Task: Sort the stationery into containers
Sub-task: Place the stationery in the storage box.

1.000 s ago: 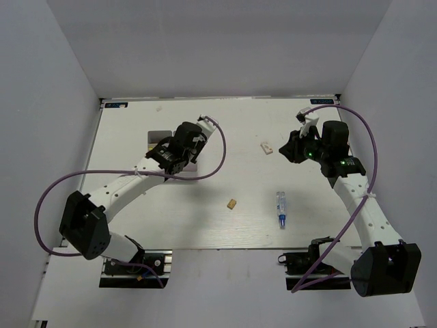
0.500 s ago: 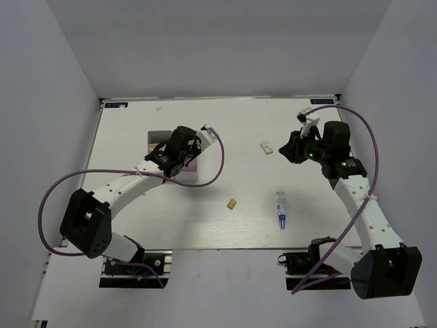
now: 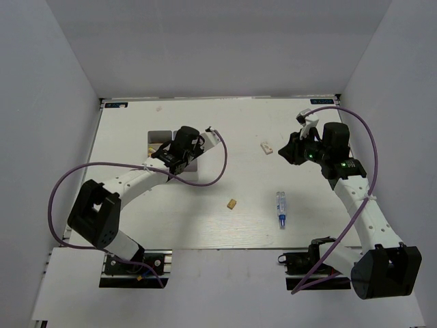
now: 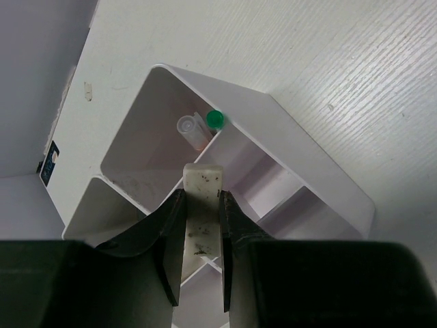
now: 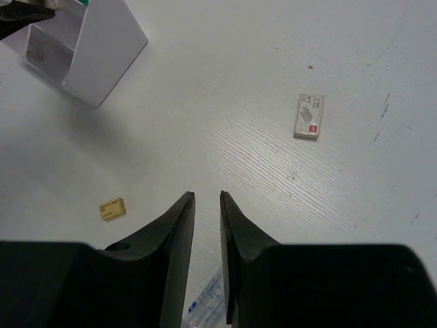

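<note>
Your left gripper (image 4: 202, 205) is clamped on a pale, speckled eraser (image 4: 203, 179), with one finger pressed to each long side and the block sticking out past the fingertips. It hangs over the white box (image 4: 321, 174), above the spot where the inner dividers meet; you cannot tell from these views whether the eraser touches a divider. In the compartment just beyond the eraser's end, a green cap (image 4: 216, 119) and a clear cap (image 4: 186, 125) lean side by side against the divider, and whatever lies below them is hidden. The other compartments that show in the wrist view look bare apart from some dark specks. From overhead, the box sits on the left part of the table (image 3: 171, 219), toward the far side, and the left gripper covers much of it. Your right gripper (image 5: 207, 198) hovers over the right part of the table with its jaws close together but not touching. The tabletop shows through the narrow gap and nothing is held. Loose on the table lie a small yellow eraser (image 5: 113, 208) near the middle, a white packet with a red mark (image 5: 308, 117) farther back and near the right gripper, and a clear blue-tipped tube (image 3: 280, 207) closer to the arm bases. All three are well apart from the box.
</note>
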`<act>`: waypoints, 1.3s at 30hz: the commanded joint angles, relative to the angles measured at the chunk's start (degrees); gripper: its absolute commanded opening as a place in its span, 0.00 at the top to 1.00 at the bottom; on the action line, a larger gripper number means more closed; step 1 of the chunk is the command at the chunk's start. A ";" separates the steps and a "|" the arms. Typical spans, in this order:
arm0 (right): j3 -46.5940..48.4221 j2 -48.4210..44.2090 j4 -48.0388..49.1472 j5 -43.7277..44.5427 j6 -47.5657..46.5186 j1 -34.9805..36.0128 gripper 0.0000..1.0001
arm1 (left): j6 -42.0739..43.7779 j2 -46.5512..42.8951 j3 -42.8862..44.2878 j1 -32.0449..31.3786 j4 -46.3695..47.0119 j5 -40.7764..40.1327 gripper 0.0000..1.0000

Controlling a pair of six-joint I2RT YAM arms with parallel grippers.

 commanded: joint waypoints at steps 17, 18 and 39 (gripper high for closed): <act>-0.26 -1.29 0.60 -2.05 -0.54 -0.37 0.72 | 0.57 1.09 0.17 0.29 3.56 -2.32 0.78; -0.35 -1.37 0.34 -2.05 -0.63 -0.28 0.71 | 0.57 1.09 -0.35 0.29 3.56 -2.32 0.75; -0.52 -1.64 -0.79 -8.96 -7.45 -0.28 0.59 | -4.86 -4.61 3.93 -1.46 -0.30 -2.61 0.44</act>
